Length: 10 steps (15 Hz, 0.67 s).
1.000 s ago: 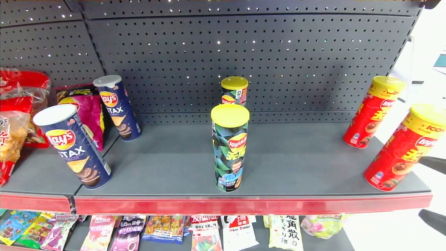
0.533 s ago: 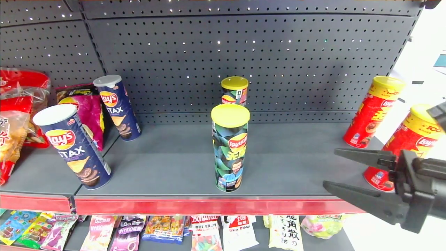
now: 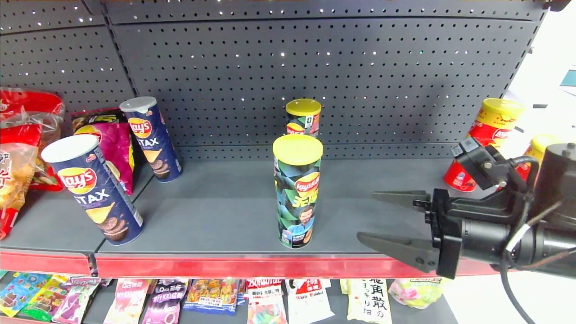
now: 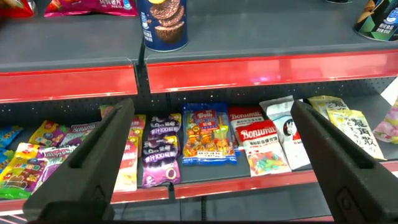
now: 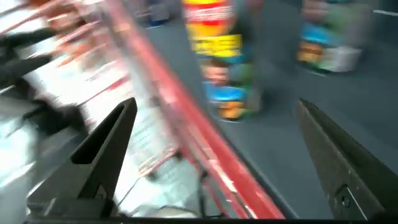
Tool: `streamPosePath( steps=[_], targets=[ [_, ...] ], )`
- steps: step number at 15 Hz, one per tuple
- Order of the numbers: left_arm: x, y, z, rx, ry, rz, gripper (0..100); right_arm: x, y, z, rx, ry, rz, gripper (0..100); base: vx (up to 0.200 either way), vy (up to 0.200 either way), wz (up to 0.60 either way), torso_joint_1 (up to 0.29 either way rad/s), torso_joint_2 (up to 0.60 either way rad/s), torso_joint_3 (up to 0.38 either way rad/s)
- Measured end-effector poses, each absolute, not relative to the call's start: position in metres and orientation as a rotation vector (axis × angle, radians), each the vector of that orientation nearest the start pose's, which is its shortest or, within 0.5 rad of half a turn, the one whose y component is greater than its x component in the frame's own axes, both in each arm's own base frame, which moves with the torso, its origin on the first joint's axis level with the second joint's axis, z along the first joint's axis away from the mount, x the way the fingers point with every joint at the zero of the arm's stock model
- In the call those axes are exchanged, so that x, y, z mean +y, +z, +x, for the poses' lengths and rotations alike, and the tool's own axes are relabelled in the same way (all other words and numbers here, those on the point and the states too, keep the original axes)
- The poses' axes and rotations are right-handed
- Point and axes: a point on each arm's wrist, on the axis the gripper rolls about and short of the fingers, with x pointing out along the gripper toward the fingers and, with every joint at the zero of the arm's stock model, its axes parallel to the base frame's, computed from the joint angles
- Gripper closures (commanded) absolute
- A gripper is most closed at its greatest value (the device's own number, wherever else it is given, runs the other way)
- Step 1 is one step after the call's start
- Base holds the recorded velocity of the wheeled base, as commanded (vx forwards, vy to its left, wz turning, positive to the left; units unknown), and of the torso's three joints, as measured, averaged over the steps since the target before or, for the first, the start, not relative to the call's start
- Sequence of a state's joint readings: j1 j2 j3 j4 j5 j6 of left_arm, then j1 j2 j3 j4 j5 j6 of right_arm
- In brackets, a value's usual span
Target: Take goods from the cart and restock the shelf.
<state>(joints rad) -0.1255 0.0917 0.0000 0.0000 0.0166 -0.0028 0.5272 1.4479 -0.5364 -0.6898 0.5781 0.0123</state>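
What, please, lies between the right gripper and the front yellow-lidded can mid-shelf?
Only bare grey shelf, in the head view; the open right gripper stands clear of the can.

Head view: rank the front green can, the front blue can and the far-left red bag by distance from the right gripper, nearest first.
1. front green can: mid shelf at the front edge, just off the open right gripper on its left.
2. front blue can: left part of the shelf, near the front.
3. red bag: far left end, farther back.
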Motion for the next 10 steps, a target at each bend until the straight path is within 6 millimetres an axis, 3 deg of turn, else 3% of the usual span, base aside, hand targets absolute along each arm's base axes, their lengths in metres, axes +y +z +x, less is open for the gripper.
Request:
streamPosePath(
  steps=[2,7,10],
  targets=[
    [0.002,0.077,-0.016,0.092,-0.109,0.004,0,0.123,0.181,0.209,0.201,1.189,-0.040,0,0.000,0.000,0.00,0.000,0.00,0.000],
    [0.002,0.077,-0.016,0.092,-0.109,0.004,0,0.130,0.192,0.271,0.107,1.222,-0.084,0,0.000,0.000,0.00,0.000,0.00,0.000],
    [0.002,0.077,-0.016,0.092,-0.109,0.004,0,0.136,0.188,0.293,0.106,1.229,-0.083,0,0.000,0.000,0.00,0.000,0.00,0.000]
  ],
)
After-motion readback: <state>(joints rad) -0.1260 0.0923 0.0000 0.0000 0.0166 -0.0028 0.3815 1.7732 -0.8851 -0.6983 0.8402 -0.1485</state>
